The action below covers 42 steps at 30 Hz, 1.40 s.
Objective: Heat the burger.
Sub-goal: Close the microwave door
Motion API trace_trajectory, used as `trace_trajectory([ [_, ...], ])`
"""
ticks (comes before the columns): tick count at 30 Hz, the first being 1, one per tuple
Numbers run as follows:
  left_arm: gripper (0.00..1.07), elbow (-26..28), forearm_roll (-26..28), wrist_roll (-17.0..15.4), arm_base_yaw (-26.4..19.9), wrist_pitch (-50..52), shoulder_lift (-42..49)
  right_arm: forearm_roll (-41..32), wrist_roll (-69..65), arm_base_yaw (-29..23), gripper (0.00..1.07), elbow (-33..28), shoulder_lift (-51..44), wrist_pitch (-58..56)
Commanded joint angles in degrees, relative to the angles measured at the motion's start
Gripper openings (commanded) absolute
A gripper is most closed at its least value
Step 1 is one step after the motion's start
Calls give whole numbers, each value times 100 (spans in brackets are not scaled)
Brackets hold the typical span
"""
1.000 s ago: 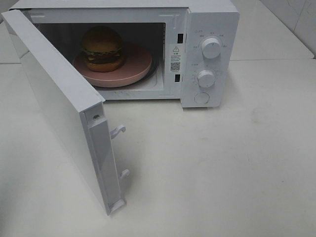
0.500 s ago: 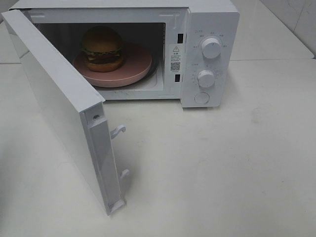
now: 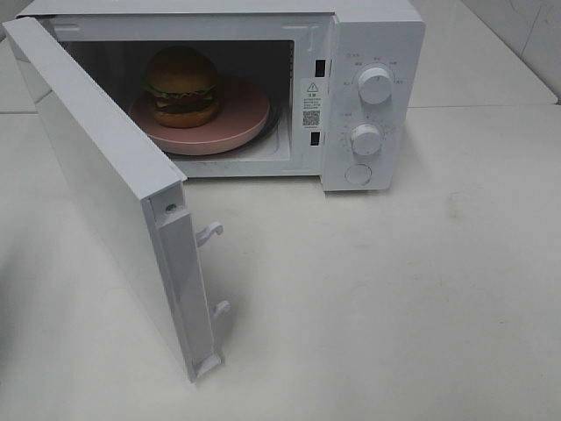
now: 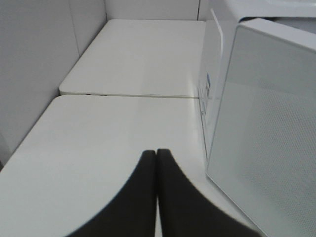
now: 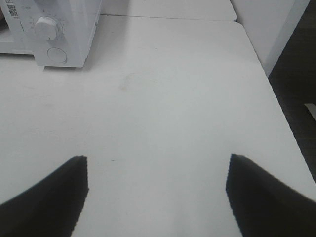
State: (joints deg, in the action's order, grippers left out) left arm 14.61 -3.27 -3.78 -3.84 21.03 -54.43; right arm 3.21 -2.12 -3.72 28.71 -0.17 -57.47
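Observation:
The burger [image 3: 181,86], with a golden-brown bun, lettuce and a dark patty, sits on a round pink plate [image 3: 241,114] inside the white microwave [image 3: 377,53]. The microwave door [image 3: 105,189] stands wide open toward the front left. Neither arm shows in the high view. In the left wrist view my left gripper [image 4: 156,154] is shut, fingertips pressed together, empty, just outside the open door's outer face [image 4: 266,128]. In the right wrist view my right gripper [image 5: 157,165] is open and empty over bare table, well away from the microwave's control panel [image 5: 54,29].
Two knobs [image 3: 374,85] and a round button [image 3: 358,174] sit on the microwave's right panel. Door latches [image 3: 210,232] stick out from the door's edge. The white table [image 3: 394,289] ends at an edge on the right [image 5: 269,84]. A second tabletop [image 4: 138,54] lies behind.

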Motion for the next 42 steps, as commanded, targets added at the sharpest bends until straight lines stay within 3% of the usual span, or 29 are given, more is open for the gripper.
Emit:
trace_trajectory([
  [1,0,0,-1261,-900,-11,556,-407,34,40,34,75,-11,-189,46],
  [7,0,0,-2349,-1616,-11,1696,-1060,34,40,34,75,-11,-189,46],
  [19,0,0,-2636,-1593,120,2928,-2194,34,40,34,75,-11,-189,46],
  [22,0,0,-2458,-1409,418,3002,-2441,34,40,34,75,-11,-189,46],
  [25,0,0,-1730,-900,1083,3134,-2848,34,40,34,75,-11,-189,46],
  [27,0,0,-1581,-814,1197,3146,-2899,34,40,34,75,-11,-189,46],
  [28,0,0,-1232,-665,1461,3237,-3037,34,40,34,75,-11,-189,46],
  [39,0,34,-126,-413,2469,3747,-3581,34,34,34,75,-11,-189,46],
  [42,0,69,-34,-378,2561,3747,-3621,34,34,34,75,-11,-189,46],
])
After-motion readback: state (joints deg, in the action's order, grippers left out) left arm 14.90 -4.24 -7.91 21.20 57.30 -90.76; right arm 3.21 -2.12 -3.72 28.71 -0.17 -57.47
